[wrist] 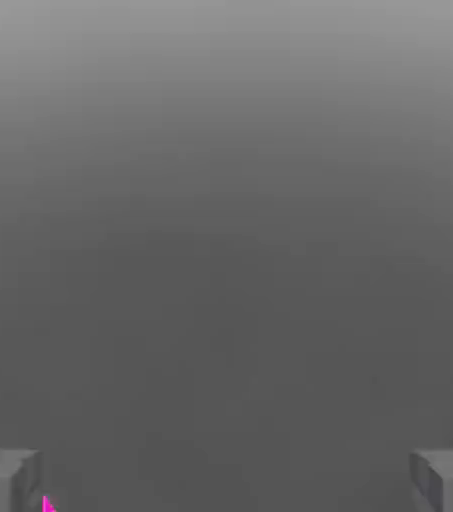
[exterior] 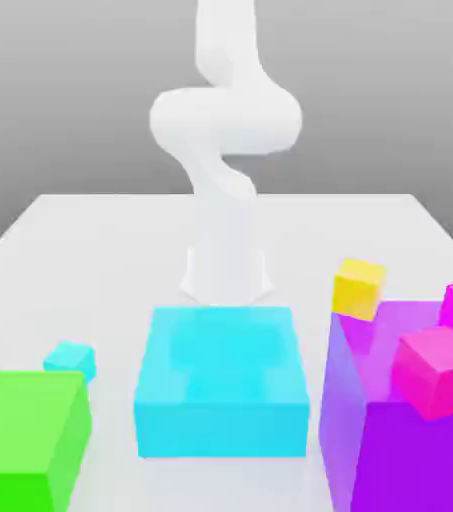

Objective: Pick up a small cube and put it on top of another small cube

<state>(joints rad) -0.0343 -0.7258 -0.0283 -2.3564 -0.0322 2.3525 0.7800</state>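
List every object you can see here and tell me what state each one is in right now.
small cyan cube: resting on the table, untouched
small yellow cube: on the purple block, nothing stacked on it
large cyan block: on the table
green block: on the table
purple block: carrying pink cubes
gripper: jaws open, empty

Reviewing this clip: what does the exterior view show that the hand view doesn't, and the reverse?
Exterior view: the white table, the arm, the small cyan cube, a large cyan block, a green block, a purple block, a small yellow cube and two magenta blocks. Hand view: the tool, its grey fingers wide apart with nothing between them, against plain grey. Shared: perhaps magenta, a sliver beside one finger; I cannot tell which block it belongs to.
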